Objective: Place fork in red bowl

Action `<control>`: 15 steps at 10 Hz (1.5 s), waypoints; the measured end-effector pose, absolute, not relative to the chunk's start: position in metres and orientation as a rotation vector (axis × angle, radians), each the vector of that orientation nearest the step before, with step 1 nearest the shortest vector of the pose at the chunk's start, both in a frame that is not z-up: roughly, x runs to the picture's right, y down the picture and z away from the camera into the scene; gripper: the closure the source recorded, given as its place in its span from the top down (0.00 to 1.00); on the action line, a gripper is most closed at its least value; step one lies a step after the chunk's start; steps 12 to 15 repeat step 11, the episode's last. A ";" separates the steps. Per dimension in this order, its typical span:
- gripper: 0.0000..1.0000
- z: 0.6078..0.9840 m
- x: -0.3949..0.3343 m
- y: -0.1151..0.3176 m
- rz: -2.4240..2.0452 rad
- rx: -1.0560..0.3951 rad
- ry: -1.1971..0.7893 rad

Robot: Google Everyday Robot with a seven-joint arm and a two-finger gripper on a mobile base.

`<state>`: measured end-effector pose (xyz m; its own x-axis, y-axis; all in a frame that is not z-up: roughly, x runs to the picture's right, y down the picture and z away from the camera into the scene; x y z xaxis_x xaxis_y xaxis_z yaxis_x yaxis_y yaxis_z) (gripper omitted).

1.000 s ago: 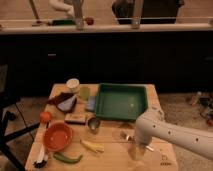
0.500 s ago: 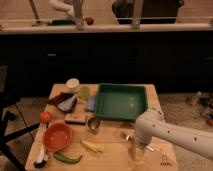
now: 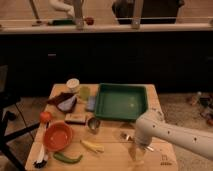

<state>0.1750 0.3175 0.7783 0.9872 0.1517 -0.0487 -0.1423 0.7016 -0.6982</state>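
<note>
The red bowl [image 3: 57,136] sits at the front left of the wooden table [image 3: 112,160]; nothing shows inside it. A small shiny silver piece [image 3: 127,136] that looks like the fork's end lies on the table right of centre, mostly hidden by my white arm [image 3: 170,134]. My gripper [image 3: 136,153] points down just right of and in front of that piece, close to the table top. It is well to the right of the bowl.
A large green tray [image 3: 103,107] stands at the back right. A small metal cup [image 3: 93,123] and a yellow banana-like item [image 3: 92,146] lie between bowl and fork. A green pepper [image 3: 67,158], tomato [image 3: 45,116], dark red and white dish [image 3: 64,102] and white cup [image 3: 73,85] fill the left side.
</note>
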 end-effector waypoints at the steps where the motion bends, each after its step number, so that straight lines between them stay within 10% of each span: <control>1: 0.80 0.779 0.175 0.318 0.165 -0.773 -0.010; 8: 0.78 0.781 0.174 0.321 0.163 -0.747 0.011; 11: 0.55 0.782 0.175 0.323 0.158 -0.750 0.010; 15: 0.55 0.782 0.175 0.323 0.158 -0.750 0.010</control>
